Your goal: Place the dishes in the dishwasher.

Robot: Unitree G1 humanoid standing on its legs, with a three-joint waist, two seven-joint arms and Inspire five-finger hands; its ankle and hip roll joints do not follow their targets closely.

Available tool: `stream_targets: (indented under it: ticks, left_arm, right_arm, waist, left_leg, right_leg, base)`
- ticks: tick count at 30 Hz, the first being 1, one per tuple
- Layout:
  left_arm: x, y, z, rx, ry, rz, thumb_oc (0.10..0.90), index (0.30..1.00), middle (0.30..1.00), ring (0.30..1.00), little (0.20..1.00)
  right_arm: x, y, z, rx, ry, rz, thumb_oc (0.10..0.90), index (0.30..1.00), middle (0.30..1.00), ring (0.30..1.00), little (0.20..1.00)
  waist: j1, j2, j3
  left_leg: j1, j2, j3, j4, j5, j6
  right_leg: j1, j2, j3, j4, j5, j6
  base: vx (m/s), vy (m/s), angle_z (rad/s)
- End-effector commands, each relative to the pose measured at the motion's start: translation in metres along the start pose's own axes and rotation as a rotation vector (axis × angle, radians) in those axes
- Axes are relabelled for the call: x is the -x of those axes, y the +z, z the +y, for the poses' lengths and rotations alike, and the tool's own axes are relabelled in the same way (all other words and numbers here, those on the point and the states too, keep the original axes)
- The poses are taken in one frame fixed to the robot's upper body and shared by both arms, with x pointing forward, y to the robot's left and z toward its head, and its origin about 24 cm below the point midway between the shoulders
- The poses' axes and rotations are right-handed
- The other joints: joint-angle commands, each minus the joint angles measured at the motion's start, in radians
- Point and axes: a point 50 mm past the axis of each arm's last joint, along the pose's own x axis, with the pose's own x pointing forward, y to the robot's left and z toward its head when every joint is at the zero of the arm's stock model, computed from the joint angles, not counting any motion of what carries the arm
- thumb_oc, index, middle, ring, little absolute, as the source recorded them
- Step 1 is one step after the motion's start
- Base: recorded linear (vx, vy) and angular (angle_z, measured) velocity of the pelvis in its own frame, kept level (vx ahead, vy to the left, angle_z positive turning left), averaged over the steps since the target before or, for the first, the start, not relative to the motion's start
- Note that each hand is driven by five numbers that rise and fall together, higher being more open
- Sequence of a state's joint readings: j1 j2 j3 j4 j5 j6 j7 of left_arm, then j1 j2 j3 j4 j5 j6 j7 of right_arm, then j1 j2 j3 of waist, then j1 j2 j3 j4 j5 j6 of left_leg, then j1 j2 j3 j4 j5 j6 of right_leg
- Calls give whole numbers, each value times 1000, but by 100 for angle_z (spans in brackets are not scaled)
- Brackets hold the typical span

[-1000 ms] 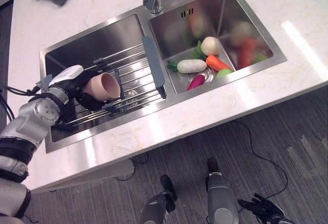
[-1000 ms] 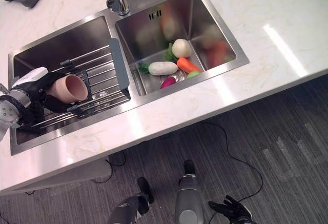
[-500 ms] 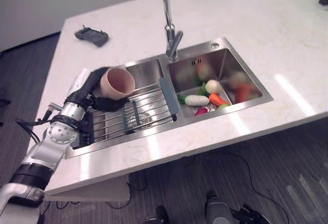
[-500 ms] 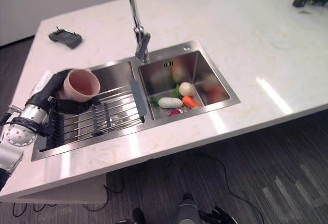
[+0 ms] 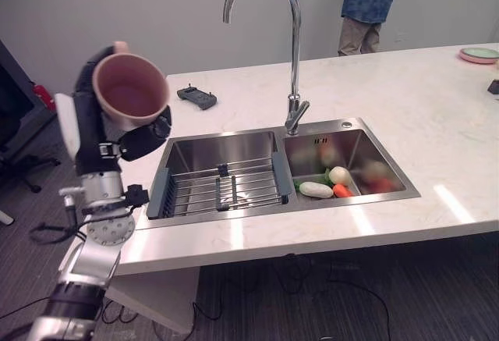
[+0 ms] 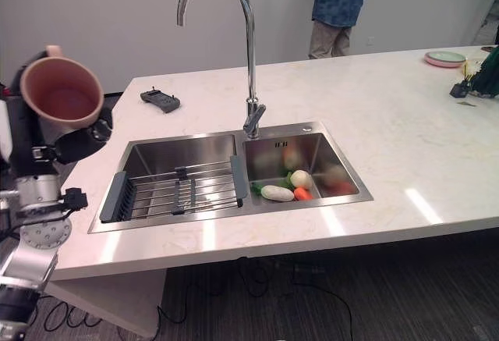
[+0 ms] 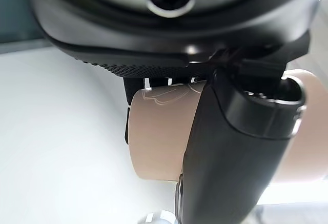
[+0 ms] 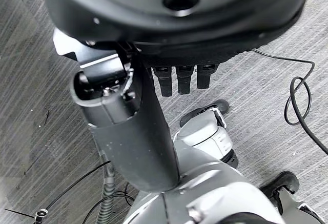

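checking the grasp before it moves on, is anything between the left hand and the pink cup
Nothing is. The left hand is already curled round the pink cup, holding it raised to the left of the sink, mouth toward the camera. The left wrist view shows the thumb lying directly against the cup's side.

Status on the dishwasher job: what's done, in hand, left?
Done: the pink cup is out of the sink and off the drying rack, which now holds no dishes. In hand: the left hand grips the cup, raised beside the counter. The right hand hangs low over the floor, holding nothing. Left: no dishwasher is in view, so loading is not yet done.
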State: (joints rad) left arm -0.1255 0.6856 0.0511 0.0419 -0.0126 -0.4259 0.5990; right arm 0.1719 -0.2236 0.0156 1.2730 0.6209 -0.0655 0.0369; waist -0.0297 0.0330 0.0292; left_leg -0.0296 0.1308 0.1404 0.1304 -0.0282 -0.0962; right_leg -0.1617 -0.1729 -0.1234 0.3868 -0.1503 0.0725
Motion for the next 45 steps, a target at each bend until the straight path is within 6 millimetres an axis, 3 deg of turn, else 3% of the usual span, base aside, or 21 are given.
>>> stream_targets:
  ticks: [1, 6, 7, 8, 9, 10, 11, 15, 18, 20, 23, 27, 36, 38, 39, 40, 41, 42, 43, 44, 45]
  left_arm:
    - [-20, 32, 32, 70, 192, -201, 400, 300, 300, 300, 300]
    - [-8, 30, 46, 79, 188, -159, 400, 300, 300, 300, 300]
    - [-6, 32, 45, 74, 173, -167, 400, 300, 300, 300, 300]
    - [-6, 35, 43, 85, 154, -176, 400, 300, 300, 300, 300]
    - [-7, 35, 39, 127, 132, -171, 400, 300, 300, 300, 300]
    - [-7, 34, 37, 146, 129, -166, 400, 300, 300, 300, 300]
    - [-6, 33, 31, 179, 125, -159, 400, 300, 300, 300, 300]
    - [-3, 35, 19, 267, 94, -171, 400, 300, 300, 300, 300]
    - [-2, 41, 16, 334, 54, -201, 400, 300, 300, 300, 300]
    - [-3, 44, 12, 346, 18, -220, 400, 300, 300, 300, 300]
    - [-6, 50, 2, 334, -56, -246, 400, 300, 300, 300, 300]
    - [-4, 49, 6, 297, -54, -223, 400, 300, 300, 300, 300]
    - [0, 43, 18, 198, -102, -202, 400, 300, 300, 300, 300]
    - [-1, 43, 17, 165, -117, -201, 400, 300, 300, 300, 300]
    - [-2, 42, 16, 160, -119, -202, 400, 300, 300, 300, 300]
    - [-4, 41, 6, 169, -148, -214, 400, 300, 300, 300, 300]
    - [-4, 41, 0, 191, -173, -221, 400, 300, 300, 300, 300]
    - [-4, 41, -4, 201, -184, -224, 400, 300, 300, 300, 300]
    - [-2, 43, -20, 228, -243, -243, 400, 300, 300, 300, 300]
    - [1, 46, -34, 214, -287, -258, 400, 300, 300, 300, 300]
    - [2, 46, -37, 211, -297, -258, 400, 300, 300, 300, 300]
  right_arm:
    - [-2, 8, 16, 184, 75, -15, 800, 900, 900, 900, 900]
    - [-3, 14, 21, 346, 124, -3, 800, 900, 900, 900, 900]
    - [-3, 16, 23, 363, 132, -6, 800, 900, 900, 900, 900]
    - [-3, 16, 25, 370, 139, -11, 800, 900, 900, 900, 900]
    - [-4, 17, 26, 359, 128, -16, 800, 900, 900, 900, 900]
    - [-4, 17, 27, 351, 120, -20, 800, 900, 900, 900, 900]
    - [-4, 22, 28, 345, 107, -25, 800, 900, 900, 900, 900]
    - [-5, 31, 32, 286, 113, -47, 800, 900, 900, 900, 900]
    - [-5, 31, 34, 246, 120, -66, 800, 900, 900, 900, 900]
    - [-5, 30, 34, 229, 112, -70, 800, 900, 900, 900, 900]
    - [-5, 28, 32, 213, 90, -64, 800, 900, 900, 900, 900]
    - [-5, 25, 36, 244, 99, -43, 800, 900, 900, 900, 900]
    - [-3, 35, 63, 233, 218, -100, 800, 900, 900, 900, 900]
    - [-3, 46, 66, 170, 236, -134, 800, 900, 900, 900, 900]
    - [-3, 47, 66, 165, 238, -136, 800, 900, 900, 900, 900]
    - [-3, 47, 63, 118, 239, -134, 800, 900, 900, 900, 900]
    - [-3, 45, 61, 96, 240, -131, 800, 900, 900, 900, 900]
    - [-3, 44, 60, 89, 246, -132, 800, 900, 900, 900, 900]
    - [-3, 40, 57, 49, 270, -126, 800, 900, 900, 900, 900]
    - [-3, 35, 55, 47, 283, -110, 800, 900, 900, 900, 900]
    - [-2, 34, 54, 47, 283, -109, 800, 900, 900, 900, 900]
  waist:
    - [48, -3, 31]
    - [120, 9, 58]
    - [135, 23, 67]
    - [150, 36, 81]
    - [135, 46, 93]
    - [129, 46, 95]
    - [116, 38, 95]
    - [99, -4, 93]
    - [84, -7, 78]
    - [72, 4, 64]
    - [51, 16, 43]
    - [88, 11, 42]
    - [146, -1, 50]
    - [149, 3, 60]
    - [146, 5, 58]
    - [112, 3, 68]
    - [91, -1, 71]
    - [84, -3, 71]
    - [49, -10, 70]
    - [30, -18, 64]
    - [28, -19, 62]
  left_leg:
    - [-42, -5, -105, 170, -62, 2]
    - [-99, 8, -179, 170, 26, -20]
    - [-132, 23, -189, 170, 68, -34]
    - [-174, 47, -162, 170, 117, -49]
    - [-195, 86, -70, 170, 148, -73]
    - [-189, 95, -31, 170, 149, -74]
    - [-161, 89, 36, 170, 132, -63]
    - [-43, 16, 140, 170, 76, -15]
    - [39, 17, 202, 170, 41, -15]
    - [76, 31, 193, 170, -6, -34]
    - [74, 51, 227, 170, -94, -28]
    - [35, -12, 165, 170, -173, 4]
    - [12, -62, 129, 170, -199, 45]
    - [-2, -76, 142, 170, -176, 83]
    - [4, -80, 116, 170, -196, 82]
    - [-9, -100, 76, 170, -183, 110]
    - [-12, -113, 43, 170, -182, 118]
    - [-14, -117, 28, 170, -183, 120]
    - [-34, -136, -40, 170, -165, 128]
    - [-50, -153, -86, 170, -152, 131]
    - [-54, -156, -95, 170, -149, 130]
  right_leg:
    - [100, -2, -22, -87, 38, 41]
    - [110, 11, -71, -87, 19, 27]
    - [113, 22, -97, -87, 13, 25]
    - [120, 27, -131, -87, 7, 27]
    - [135, 17, -206, -87, -6, 31]
    - [138, 10, -233, -87, -5, 32]
    - [132, -8, -278, -87, 6, 27]
    - [123, -60, -342, -87, 37, 15]
    - [113, -84, -414, -87, 55, 9]
    - [119, -77, -426, -87, 41, 21]
    - [108, -90, -471, -87, 68, 36]
    - [94, -118, -456, -87, 103, 80]
    - [101, -197, -484, -87, 185, 136]
    - [130, -207, -511, -87, 273, 114]
    - [135, -198, -475, -87, 264, 134]
    - [98, -158, -389, -87, 305, 111]
    - [77, -122, -313, -87, 292, 108]
    - [69, -107, -285, -87, 284, 106]
    - [44, -32, -151, -87, 225, 92]
    - [45, 26, -65, -87, 169, 75]
    - [48, 37, -53, -87, 157, 70]
  base:
    - [19, -155, 11]
    - [-46, -101, 25]
    - [-197, -43, 66]
    - [-319, -73, 125]
    - [-319, -60, 150]
    - [-389, -35, 243]
    - [-352, 19, 206]
    - [-252, 30, 156]
    - [-182, 87, 131]
    - [-96, 142, 143]
    - [-150, 257, 160]
    - [-94, 229, 72]
    - [-82, 165, 19]
    - [-99, 288, 29]
    - [-76, 162, 40]
    - [29, 37, 58]
    - [-27, 12, 62]
    - [70, -66, 175]
    - [112, -58, 221]
    - [112, -57, 248]
    - [114, -32, 196]
